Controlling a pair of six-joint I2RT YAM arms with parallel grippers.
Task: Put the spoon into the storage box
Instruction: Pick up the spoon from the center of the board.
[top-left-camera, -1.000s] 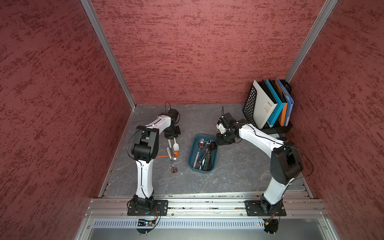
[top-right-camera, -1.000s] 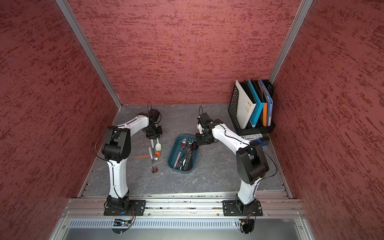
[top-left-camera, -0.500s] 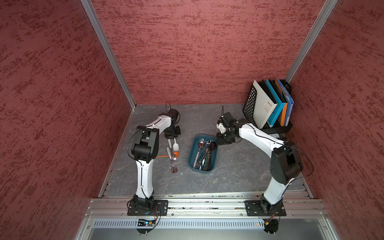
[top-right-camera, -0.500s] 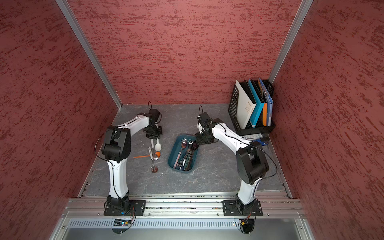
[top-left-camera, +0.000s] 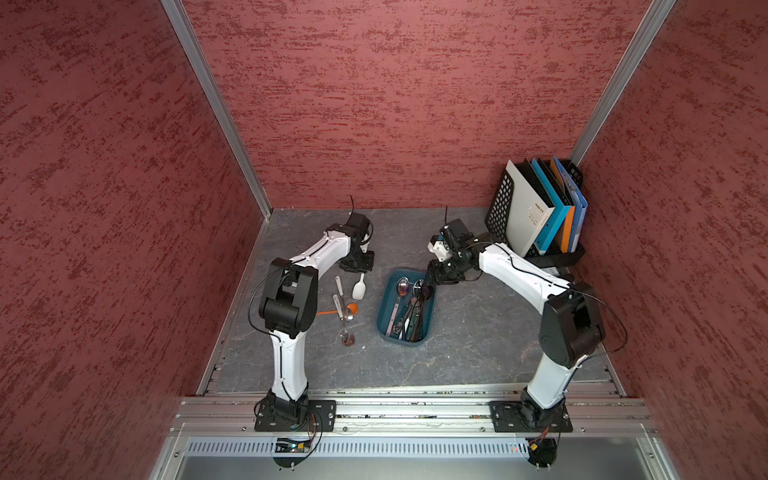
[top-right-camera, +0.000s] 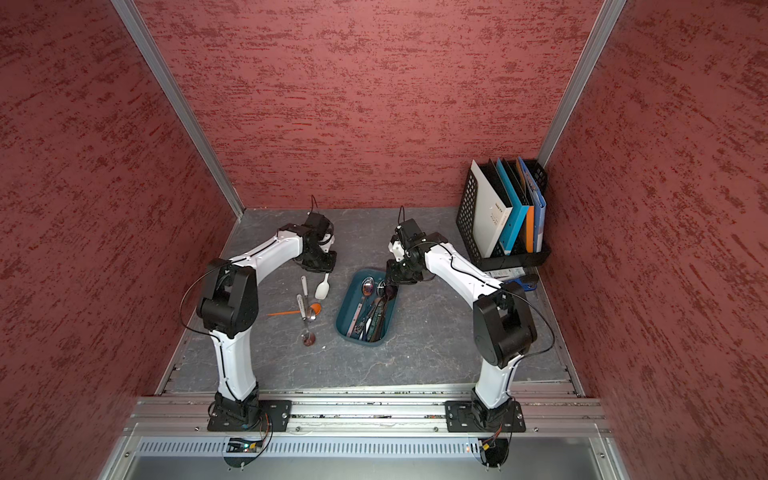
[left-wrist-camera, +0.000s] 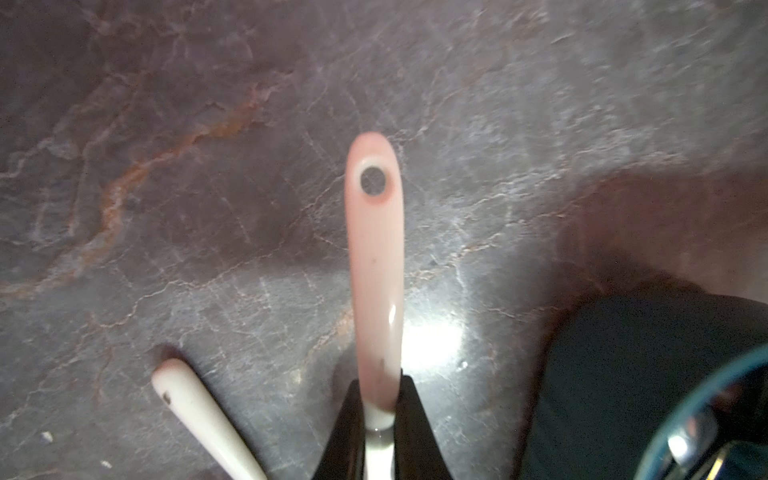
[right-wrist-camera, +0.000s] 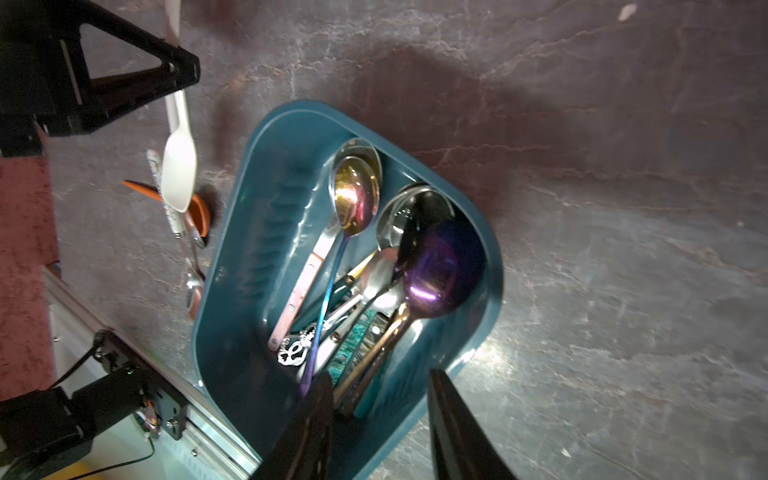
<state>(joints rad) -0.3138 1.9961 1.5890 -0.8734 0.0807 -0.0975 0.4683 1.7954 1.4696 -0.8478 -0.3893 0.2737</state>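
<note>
The storage box (right-wrist-camera: 257, 232) holds many spoons (right-wrist-camera: 357, 195); file rack (top-left-camera: 500, 208) holds binders (top-left-camera: 530, 212).

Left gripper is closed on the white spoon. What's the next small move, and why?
Probably raise the left gripper slightly, lifting the white spoon clear. It is shut on the handle, other spoons lie close beside it on the table, and the storage box stands apart.
</note>
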